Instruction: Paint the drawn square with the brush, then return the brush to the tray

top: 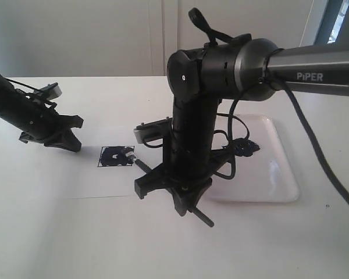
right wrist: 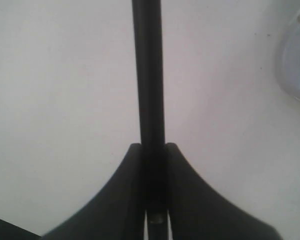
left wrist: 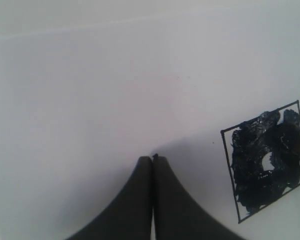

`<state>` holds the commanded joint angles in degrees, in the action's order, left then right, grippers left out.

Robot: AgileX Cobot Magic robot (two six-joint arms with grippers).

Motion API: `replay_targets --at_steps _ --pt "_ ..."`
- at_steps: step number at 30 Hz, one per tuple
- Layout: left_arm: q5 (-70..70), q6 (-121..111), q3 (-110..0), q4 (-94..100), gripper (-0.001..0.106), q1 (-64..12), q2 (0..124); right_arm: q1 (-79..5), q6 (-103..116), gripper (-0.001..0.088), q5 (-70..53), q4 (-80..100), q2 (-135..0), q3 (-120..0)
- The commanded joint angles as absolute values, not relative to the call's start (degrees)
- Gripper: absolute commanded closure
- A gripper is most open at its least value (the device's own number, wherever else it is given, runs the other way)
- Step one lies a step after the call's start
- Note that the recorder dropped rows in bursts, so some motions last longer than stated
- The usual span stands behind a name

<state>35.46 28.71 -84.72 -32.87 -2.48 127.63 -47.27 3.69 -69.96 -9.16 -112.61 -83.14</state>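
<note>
I'm looking down on the plain white desk (top: 41, 244), and the biggest thing on it is the dark grey right arm (top: 314, 67) marked PiPER, reaching in across the middle of the exterior view; the black left arm (top: 11, 104) comes in from the left edge. A glossy white rectangular plastic tray (top: 279, 174) with a low rim lies on the right, with a blob of blue-black paint (top: 247, 147) near its middle, partly behind the right arm. Just beside the tray, a white sheet of paper (top: 93, 183) lies flat on the desk. The right hand (top: 177, 192) hangs over the paper's tray-side end, clenched around the long thin black-handled paintbrush (top: 142, 164); in the right wrist view the handle (right wrist: 148, 75) runs straight out between the two fingers. The left hand (left wrist: 153, 159) is over the paper near the small black drawn square outline (top: 116, 156), apart from it, with its fingers pressed together on nothing. The square (left wrist: 250, 170) is mostly blotched with blue-black paint. The brush slants, its silver ferrule end inside the square on the paint and its handle end sticking out past the right hand towards the near edge
</note>
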Motion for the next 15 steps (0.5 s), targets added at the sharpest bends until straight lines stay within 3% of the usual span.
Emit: replay_targets --at_steps 15 --pt "35.35 28.71 -84.72 -32.87 0.105 -2.48 127.63 -47.27 0.0 0.0868 -69.06 -18.22 -109.2 -82.65"
